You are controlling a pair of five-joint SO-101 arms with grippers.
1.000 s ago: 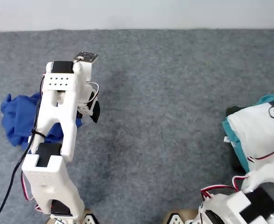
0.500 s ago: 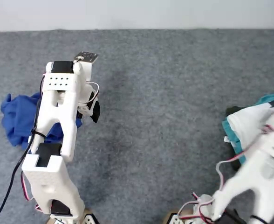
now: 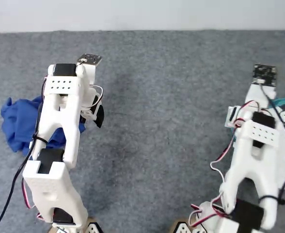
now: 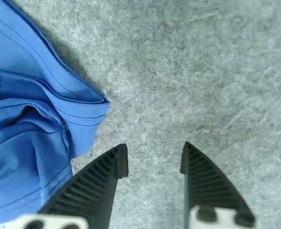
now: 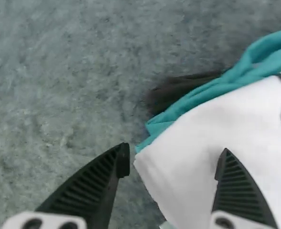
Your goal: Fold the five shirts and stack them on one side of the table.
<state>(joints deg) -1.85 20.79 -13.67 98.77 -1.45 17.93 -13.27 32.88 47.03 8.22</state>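
Observation:
A crumpled blue shirt lies at the left of the table, partly under my left arm. My left gripper stands open just above the grey surface, with the blue shirt's hem beside one finger and nothing between the fingers. At the right edge, a pile has a white shirt on top, a teal shirt under it and a dark one below. My right gripper is open, straddling the white shirt's corner. My right arm covers most of the pile; a teal edge peeks out.
Grey felt-like covering spans the table, with a wide bare stretch between the two arms. A white wall runs along the far edge. Cables hang from both arms.
My right arm has swung from the front right corner out over the shirt pile and now hides most of it. The left arm and the blue shirt have not moved.

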